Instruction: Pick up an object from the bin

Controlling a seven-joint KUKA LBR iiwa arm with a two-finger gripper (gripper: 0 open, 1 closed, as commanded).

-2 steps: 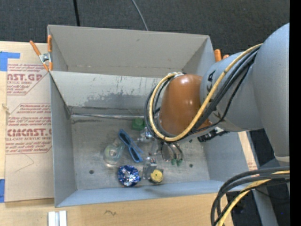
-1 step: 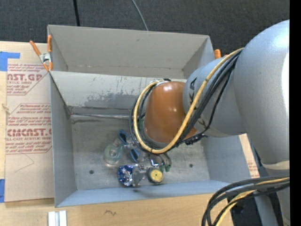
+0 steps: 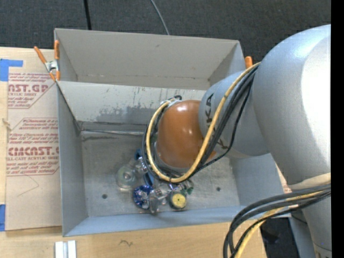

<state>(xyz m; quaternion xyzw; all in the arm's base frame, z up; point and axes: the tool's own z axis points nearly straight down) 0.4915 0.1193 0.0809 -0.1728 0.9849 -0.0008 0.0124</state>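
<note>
Arm [image 3: 279, 106] reaches down into the grey bin [image 3: 70, 160] from the right, orange wrist cover [image 3: 180, 133] low over the floor, near the front wall. The gripper [image 3: 156, 187] is tucked under that cover, down among a small heap. Whether it is spread or closed, I cannot tell. Nearest pieces: a clear round piece [image 3: 126, 176] on the left, blue bits [image 3: 142, 196] in front, and a yellow-green disc [image 3: 177, 200] just right.

Grey arm [image 3: 301, 106], orange cover [image 3: 180, 133], yellow cables [image 3: 207, 144]
</note>
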